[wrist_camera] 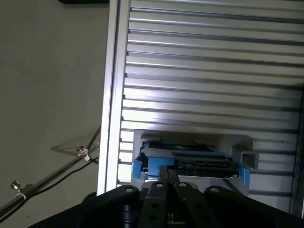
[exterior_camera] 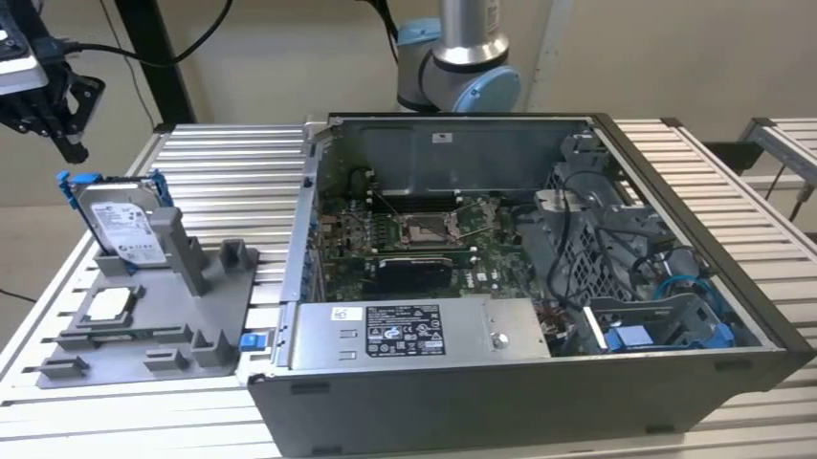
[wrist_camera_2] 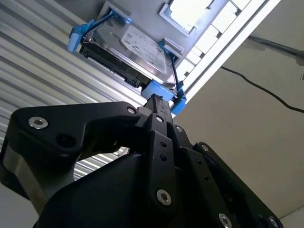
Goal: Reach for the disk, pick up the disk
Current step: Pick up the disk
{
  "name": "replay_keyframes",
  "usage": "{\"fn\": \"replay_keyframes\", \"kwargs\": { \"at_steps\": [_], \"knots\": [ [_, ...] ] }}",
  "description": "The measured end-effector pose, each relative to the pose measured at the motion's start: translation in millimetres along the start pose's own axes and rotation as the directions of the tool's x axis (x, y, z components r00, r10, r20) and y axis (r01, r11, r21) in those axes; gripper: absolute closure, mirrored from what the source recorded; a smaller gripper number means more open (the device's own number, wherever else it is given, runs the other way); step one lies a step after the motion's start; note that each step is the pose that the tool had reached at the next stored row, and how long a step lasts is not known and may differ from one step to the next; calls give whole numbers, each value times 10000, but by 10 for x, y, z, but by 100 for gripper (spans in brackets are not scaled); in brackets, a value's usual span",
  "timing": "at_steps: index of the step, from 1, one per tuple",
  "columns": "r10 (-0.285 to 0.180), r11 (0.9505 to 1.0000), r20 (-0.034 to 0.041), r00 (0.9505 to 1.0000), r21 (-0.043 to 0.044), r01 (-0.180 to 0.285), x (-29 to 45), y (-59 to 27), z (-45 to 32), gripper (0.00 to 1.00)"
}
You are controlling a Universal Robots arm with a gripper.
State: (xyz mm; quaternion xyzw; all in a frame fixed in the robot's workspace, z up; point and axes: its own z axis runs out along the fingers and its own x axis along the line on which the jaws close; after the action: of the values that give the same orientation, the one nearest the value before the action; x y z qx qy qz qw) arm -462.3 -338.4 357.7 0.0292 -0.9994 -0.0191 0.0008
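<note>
1. I am one gripper (exterior_camera: pixel 71 148) on one arm (exterior_camera: pixel 462 53), hanging over the far corner of the slatted table (exterior_camera: pixel 224 153) at the exterior view's left.
2. My two fingers are pressed together to a single point, with nothing between them; this shows in both wrist views (wrist_camera_2: pixel 159 100) (wrist_camera: pixel 168 170).
3. There is one disk (exterior_camera: pixel 121 225). It stands on edge in one grey fixture (exterior_camera: pixel 147 330) at the exterior view's left side of the table, with its white label facing the near side.
4. My tip is above the disk's top edge and a little to the exterior view's left of it, apart from it.
5. In the second wrist view the disk (wrist_camera_2: pixel 137 47) lies just beyond my fingertips, with its blue carrier at both ends.
6. In the first wrist view I count two blue carrier ends, one on each side of the disk (wrist_camera: pixel 190 159), which sits in the fixture's slot.
7. One square processor chip (exterior_camera: pixel 109 304) lies flat on the fixture, nearer than the disk.
8. One open computer case (exterior_camera: pixel 537 287) fills the middle and the exterior view's right of the table, just beside the fixture.
</note>
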Motion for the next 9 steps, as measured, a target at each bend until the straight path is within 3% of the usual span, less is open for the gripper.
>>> {"fn": "replay_keyframes", "kwargs": {
  "at_steps": [9],
  "knots": [
    [-285,9996,-10,9996,0,285,0,0,0,100]
  ]
}}
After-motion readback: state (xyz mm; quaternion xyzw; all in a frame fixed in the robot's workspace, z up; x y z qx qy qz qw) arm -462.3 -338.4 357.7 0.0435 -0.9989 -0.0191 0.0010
